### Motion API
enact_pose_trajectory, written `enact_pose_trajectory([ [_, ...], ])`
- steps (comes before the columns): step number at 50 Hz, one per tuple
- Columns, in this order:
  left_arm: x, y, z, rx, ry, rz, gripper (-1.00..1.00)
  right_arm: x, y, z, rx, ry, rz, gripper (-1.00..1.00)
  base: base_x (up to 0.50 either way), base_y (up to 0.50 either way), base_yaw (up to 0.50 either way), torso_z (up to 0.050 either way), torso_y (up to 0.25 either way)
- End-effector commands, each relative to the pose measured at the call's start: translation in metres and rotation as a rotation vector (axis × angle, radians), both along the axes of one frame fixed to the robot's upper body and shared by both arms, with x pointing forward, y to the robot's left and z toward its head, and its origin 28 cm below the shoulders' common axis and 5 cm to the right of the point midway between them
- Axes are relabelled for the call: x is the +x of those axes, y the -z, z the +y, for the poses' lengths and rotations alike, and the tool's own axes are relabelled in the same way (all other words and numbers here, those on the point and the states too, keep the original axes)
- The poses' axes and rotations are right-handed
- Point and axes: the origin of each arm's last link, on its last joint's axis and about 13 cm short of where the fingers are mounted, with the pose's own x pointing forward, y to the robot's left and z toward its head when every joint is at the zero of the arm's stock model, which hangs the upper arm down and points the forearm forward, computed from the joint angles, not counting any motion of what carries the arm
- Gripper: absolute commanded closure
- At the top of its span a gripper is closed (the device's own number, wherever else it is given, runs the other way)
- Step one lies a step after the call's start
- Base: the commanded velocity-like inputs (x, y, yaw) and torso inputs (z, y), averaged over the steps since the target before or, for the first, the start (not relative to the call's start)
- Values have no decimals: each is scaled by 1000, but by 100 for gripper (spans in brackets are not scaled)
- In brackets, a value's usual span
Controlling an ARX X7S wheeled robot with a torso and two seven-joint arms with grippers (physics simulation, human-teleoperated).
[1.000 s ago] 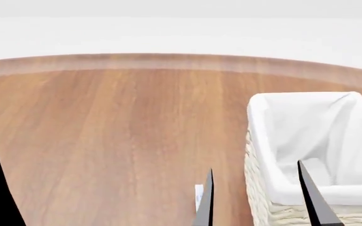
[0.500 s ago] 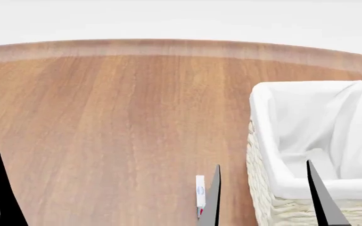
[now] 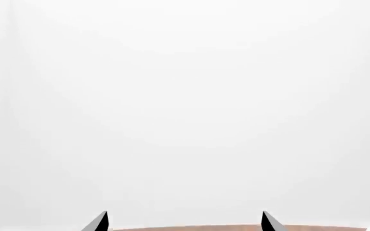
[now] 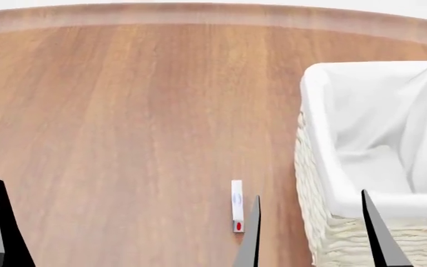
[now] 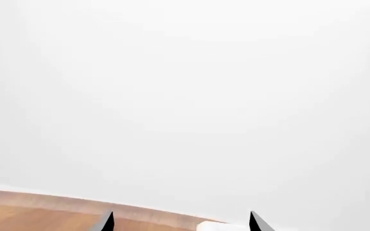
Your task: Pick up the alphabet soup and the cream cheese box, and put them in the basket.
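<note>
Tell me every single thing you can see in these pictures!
Round brown wooden table: one, fills most of the head view.
Tall cream-white woven wicker basket with white cloth lining: one, on the table's right side; nothing visible inside.
Small thin flat white carton with blue print and a red oval mark: one, on the table just left of the basket, not touching it.
Soup can: none in view.
Left gripper: one, black pointed fingertips, open, holding nothing.
Right gripper: one, black pointed fingertips, open, at the basket's near left corner.
</note>
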Motion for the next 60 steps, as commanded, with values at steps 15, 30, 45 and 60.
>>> enact_pose_trajectory([
  [15, -1, 1, 2, 5, -11, -2, -100, 0, 1, 1, -5, -7, 4, -100, 0, 0, 0, 0, -149],
  [30, -1, 1, 1, 10, -14, -1, -100, 0, 2, 1, -3, -10, 8, -100, 0, 0, 0, 0, -150],
  [45, -1, 1, 1, 11, -12, -2, -100, 0, 3, 1, -5, -11, 11, -100, 0, 0, 0, 0, -150],
  [60, -2, 3, 1, 1, 7, -9, -100, -1, 4, 2, 7, -27, 15, -100, 0, 0, 0, 0, -58],
])
